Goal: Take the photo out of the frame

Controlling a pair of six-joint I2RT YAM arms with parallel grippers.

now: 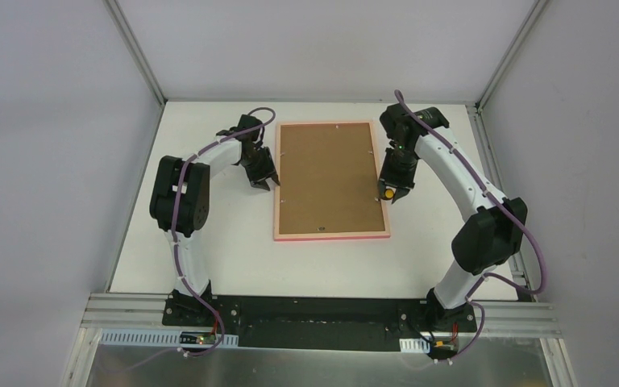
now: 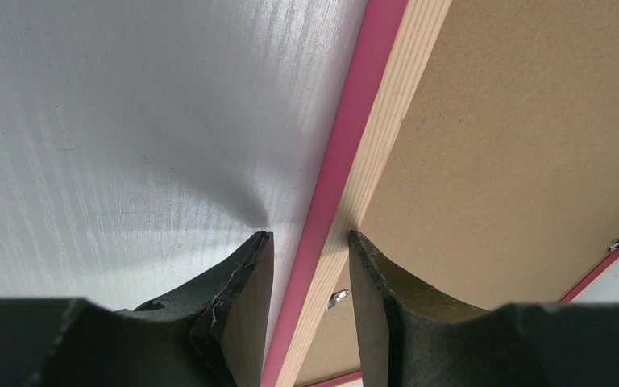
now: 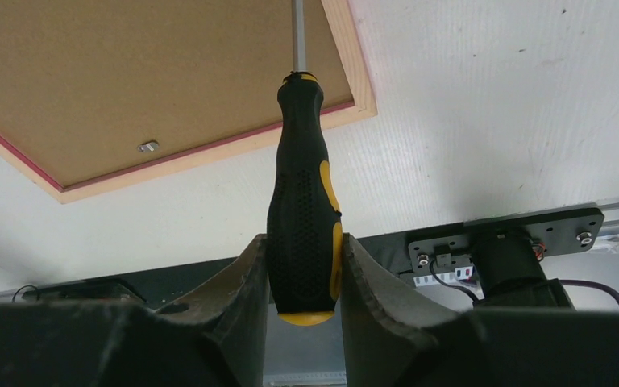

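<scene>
The pink frame [image 1: 331, 236] lies face down on the white worktop [image 1: 226, 266], centred between the side edges and nearer the far edge than the near one. Its brown backing board [image 1: 330, 177] faces up, with small metal tabs [image 3: 149, 147] at the rim. The photo's picture side is hidden underneath.

The left gripper [image 2: 308, 235] is at the frame's left rail, about halfway along it. Its fingers [image 2: 242, 306] are parted and straddle the rail, one over the bare worktop outside the pink edge and one over the board side. A sliver of worktop shows between the outer finger and the pink edge, so the rail is not clamped.

The right gripper [image 3: 303, 242] is at the frame's right rail. Its fingers [image 3: 234, 306] are clenched on the black-and-yellow handle of a screwdriver [image 3: 300, 161], whose steel shaft reaches over the rail above the board. Where the tip sits cannot be made out.
</scene>
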